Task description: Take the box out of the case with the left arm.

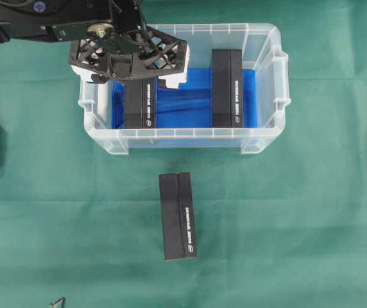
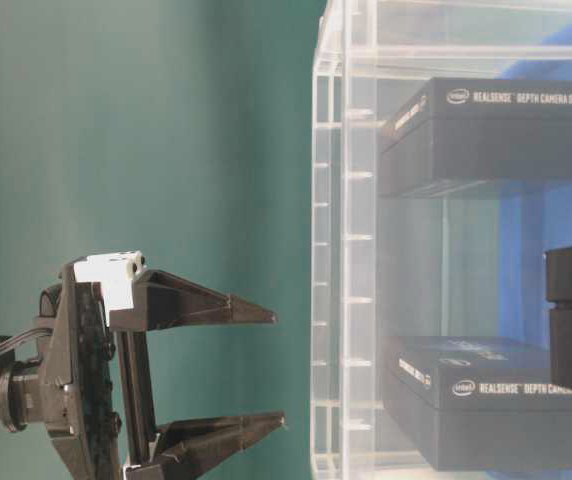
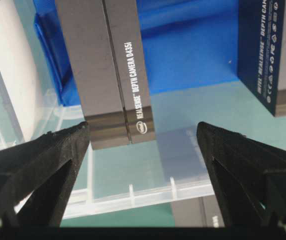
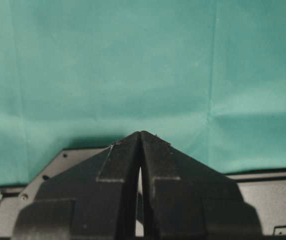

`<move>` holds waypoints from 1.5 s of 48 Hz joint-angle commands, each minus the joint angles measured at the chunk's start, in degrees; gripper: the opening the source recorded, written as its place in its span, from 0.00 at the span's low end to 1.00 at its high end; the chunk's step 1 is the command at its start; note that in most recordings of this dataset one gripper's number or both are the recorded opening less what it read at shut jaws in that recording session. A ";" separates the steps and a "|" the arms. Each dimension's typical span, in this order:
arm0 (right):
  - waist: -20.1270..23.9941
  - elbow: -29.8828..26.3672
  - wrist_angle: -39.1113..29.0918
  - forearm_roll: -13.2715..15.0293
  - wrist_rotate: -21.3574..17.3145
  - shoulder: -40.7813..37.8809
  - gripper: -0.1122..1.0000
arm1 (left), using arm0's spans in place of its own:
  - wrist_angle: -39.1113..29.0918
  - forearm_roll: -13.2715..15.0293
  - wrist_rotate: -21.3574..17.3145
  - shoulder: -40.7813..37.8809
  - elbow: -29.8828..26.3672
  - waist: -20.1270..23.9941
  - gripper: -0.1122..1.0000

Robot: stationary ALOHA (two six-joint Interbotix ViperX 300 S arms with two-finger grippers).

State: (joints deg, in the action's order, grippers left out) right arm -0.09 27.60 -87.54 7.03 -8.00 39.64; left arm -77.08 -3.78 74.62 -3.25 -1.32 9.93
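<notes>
1. Overhead view: the clear plastic case [image 1: 260, 138] with a blue lining [image 1: 183, 106] sits on the green cloth [image 1: 299, 224]. Two black RealSense camera boxes lie inside it, the left box [image 1: 142, 106] and the right box [image 1: 226, 90], well apart with blue floor between them. A third box [image 1: 178, 215] lies on the cloth in front of the case. The left arm [image 1: 36, 22] reaches in from the upper left, and the left gripper [image 1: 129, 54] hangs over the far end of the left box, fingers spread wide.

2. Table-level view: this picture is turned on its side. A gripper with spread fingers [image 2: 206, 305] hangs above the case, holding nothing. Through the wall, two boxes printed "RealSense Depth Camera D435i" show.

3. Left wrist view: both black fingers [image 3: 38, 165] stand far apart, with the left box's near end [image 3: 115, 75] between and beyond them, untouched. The right box [image 3: 275, 50] is at the upper right.

4. Right wrist view: the right gripper [image 4: 140, 137] has its fingers pressed together, pinching nothing, over the green cloth.
</notes>
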 commanded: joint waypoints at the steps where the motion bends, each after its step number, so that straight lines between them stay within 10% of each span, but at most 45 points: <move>1: 0.00 -0.62 0.26 0.18 0.09 0.00 0.11 | 0.18 -0.09 0.00 0.88 -1.14 0.00 0.89; 72: 0.00 -0.62 0.18 0.18 0.00 0.09 0.11 | 1.32 -0.44 -0.35 0.97 1.85 0.00 0.89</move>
State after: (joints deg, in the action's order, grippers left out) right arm -0.09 27.60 -87.54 7.03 -8.00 39.73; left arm -76.46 -3.87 74.18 -3.25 0.62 9.93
